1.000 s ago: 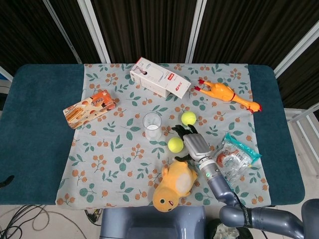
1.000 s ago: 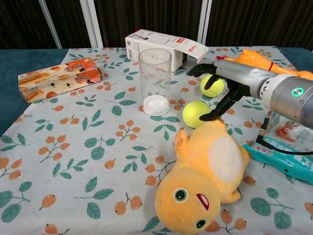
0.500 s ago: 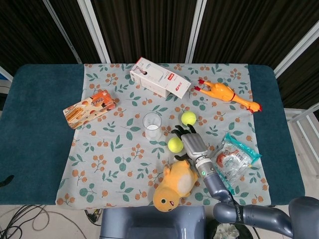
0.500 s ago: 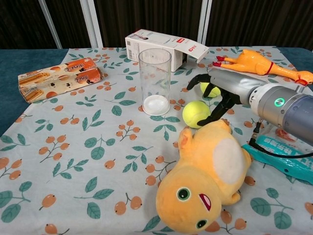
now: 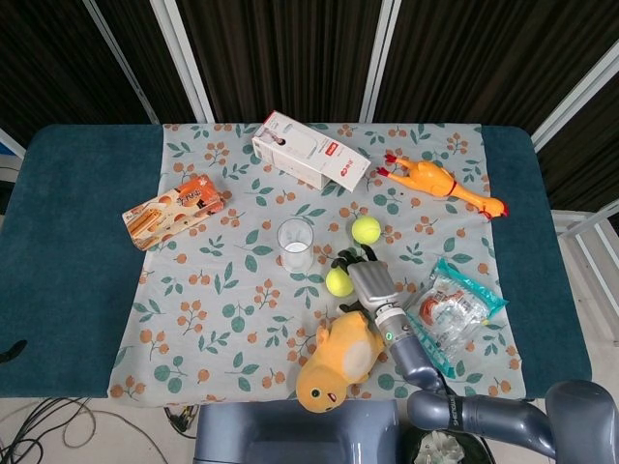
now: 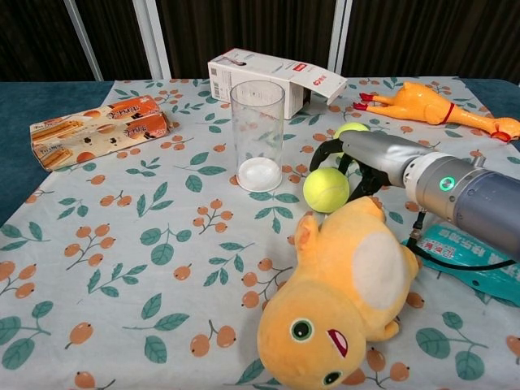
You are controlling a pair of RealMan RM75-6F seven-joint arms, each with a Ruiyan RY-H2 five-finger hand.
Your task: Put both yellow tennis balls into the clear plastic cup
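Note:
The clear plastic cup stands upright and empty at mid-table. One yellow tennis ball lies on the cloth just right of it. The second tennis ball lies farther back, half hidden behind my right hand in the chest view. My right hand hangs low over the near ball's right side, its dark fingers spread and curving around the ball, which still rests on the cloth. Of the left hand only a dark fingertip shows, at the left edge of the head view.
A yellow plush toy lies right in front of the near ball, under my right forearm. A snack packet is on the right, a rubber chicken and a white carton are at the back, and a biscuit box is on the left.
My right hand has come down and left, closing in around the near ball. The far ball now shows above the hand in the chest view. The plush toy shifted slightly.

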